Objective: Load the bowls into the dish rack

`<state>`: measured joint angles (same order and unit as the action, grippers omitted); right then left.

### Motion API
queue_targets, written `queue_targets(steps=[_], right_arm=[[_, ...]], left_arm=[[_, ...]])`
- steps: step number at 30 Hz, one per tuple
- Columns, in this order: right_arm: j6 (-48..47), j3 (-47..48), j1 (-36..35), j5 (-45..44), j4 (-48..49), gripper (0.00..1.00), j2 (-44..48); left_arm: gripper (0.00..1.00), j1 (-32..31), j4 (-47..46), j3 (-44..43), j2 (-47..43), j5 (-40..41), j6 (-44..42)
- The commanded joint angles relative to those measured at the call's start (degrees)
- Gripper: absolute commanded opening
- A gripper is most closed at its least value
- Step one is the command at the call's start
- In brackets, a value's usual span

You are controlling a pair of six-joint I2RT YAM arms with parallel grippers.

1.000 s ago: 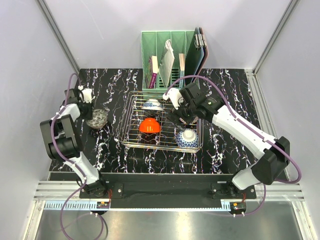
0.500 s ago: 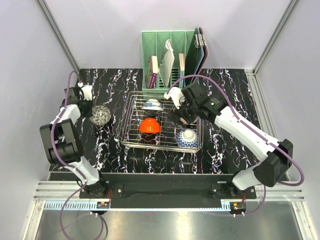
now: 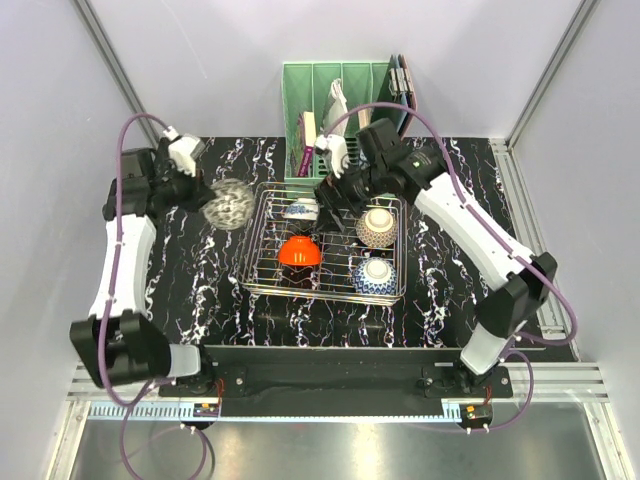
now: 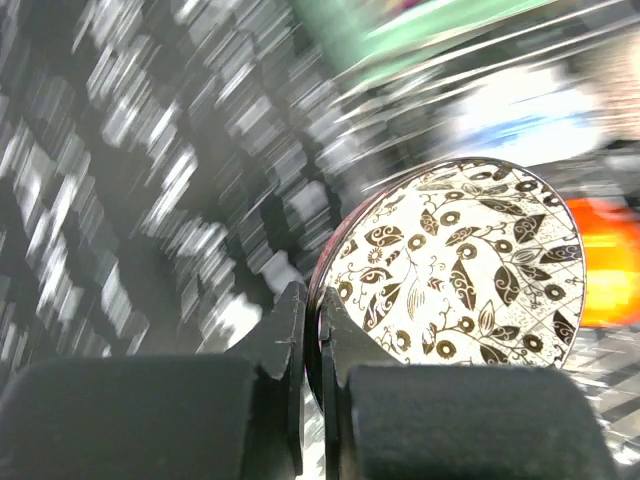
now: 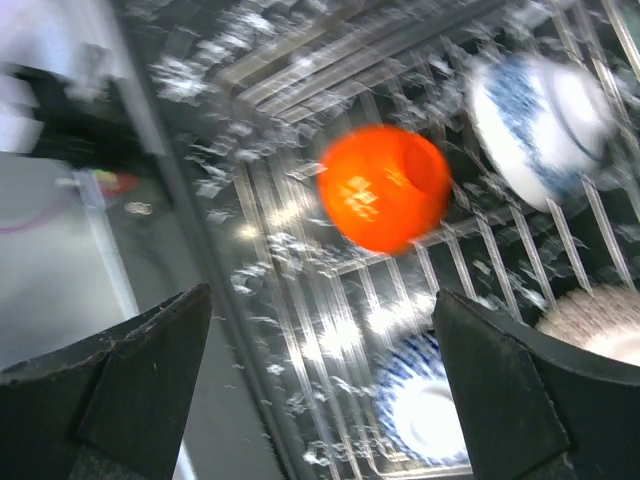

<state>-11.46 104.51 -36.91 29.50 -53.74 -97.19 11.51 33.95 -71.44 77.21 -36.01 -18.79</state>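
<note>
A: What is seen changed since 1 second ago, taken from the near side?
B: The black-and-white floral bowl (image 3: 228, 205) was then set on the black marbled table (image 3: 450, 290) at 9 o'clock of the dish rack (image 3: 262, 250). It is now lifted off the table and held in the air at 10 o'clock, just beside the rack's far left corner. It is tipped on edge, and its rim is pinched between the almost closed jaws of the left gripper (image 4: 312, 310).
A: And on the right side?
B: The right gripper (image 5: 322, 300) has been drawn back from over the rack's 2 o'clock quarter toward 12 o'clock. Its jaws are spread wide and nothing is held in them. A cream lattice bowl (image 3: 377, 226), covered by that gripper earlier, is now exposed.
A: What is held in the rack?
B: 4 bowls are counted. Nearest, the blue dotted bowl (image 3: 375, 275) is seen at 4 o'clock, then the orange-red bowl (image 3: 299, 252) at 8 o'clock. Farther back, the cream lattice bowl is seen at 2 o'clock and the white-blue bowl (image 3: 303, 210) at 11 o'clock.
A: And beyond it?
B: A green organizer (image 3: 297, 90) is stood at 12 o'clock, with books and a dark clipboard kept upright in its slots.
</note>
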Motion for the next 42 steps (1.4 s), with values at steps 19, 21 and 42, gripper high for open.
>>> queue_targets(steps=[19,21,42], right_arm=[[19.4,6.2,10.4,52.1,7.5,1.0,-11.1],[20.2,6.7,10.4,52.2,8.4,1.0,-11.5],[24.6,8.0,7.3,51.6,11.5,1.0,-16.8]], left_arm=[[0.0,-20.1,-4.2,-9.0,-3.9,-22.6,7.7],[0.0,-21.3,-4.6,-9.2,-4.0,-20.3,7.8],[0.0,-27.7,-9.3,-5.6,-6.7,-5.0,8.4]])
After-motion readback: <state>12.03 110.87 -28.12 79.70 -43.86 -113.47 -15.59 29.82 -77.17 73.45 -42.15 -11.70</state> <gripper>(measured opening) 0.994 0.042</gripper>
